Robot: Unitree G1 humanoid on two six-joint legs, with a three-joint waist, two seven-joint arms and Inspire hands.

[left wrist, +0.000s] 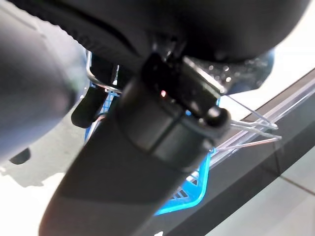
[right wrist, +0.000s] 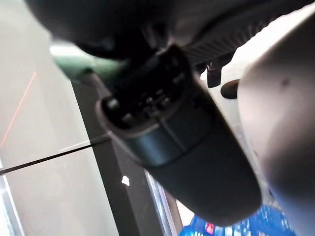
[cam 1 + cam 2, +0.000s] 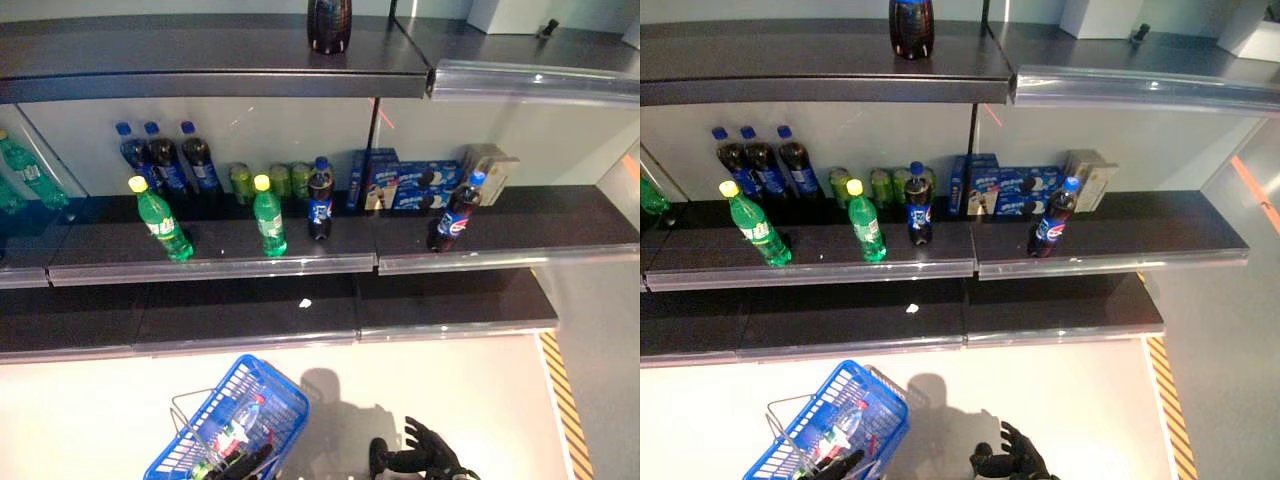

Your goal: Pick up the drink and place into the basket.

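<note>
In the left eye view, the blue basket (image 3: 232, 425) sits at the bottom, left of centre, with a bottle already lying inside it. The left hand (image 3: 245, 465) shows at its near rim, but whether it has hold of the rim or handle I cannot tell. The right hand (image 3: 425, 455) is at the bottom, right of centre, fingers spread and empty. The nearest drink (image 3: 454, 212) stands alone on the middle shelf (image 3: 300, 265), right of centre. It looks like a full plastic bottle: fairly heavy, stiff, smooth, best taken round the middle of the body.

The right eye view shows its neighbours: another cola bottle (image 3: 918, 204) and two green bottles (image 3: 866, 220) further left, cans (image 3: 880, 185) and blue boxes (image 3: 1005, 185) behind. Nothing stands in front of it; the boxes close behind leave little room.

The left wrist view shows blue basket mesh and wire handle.

The right wrist view shows no drink.
</note>
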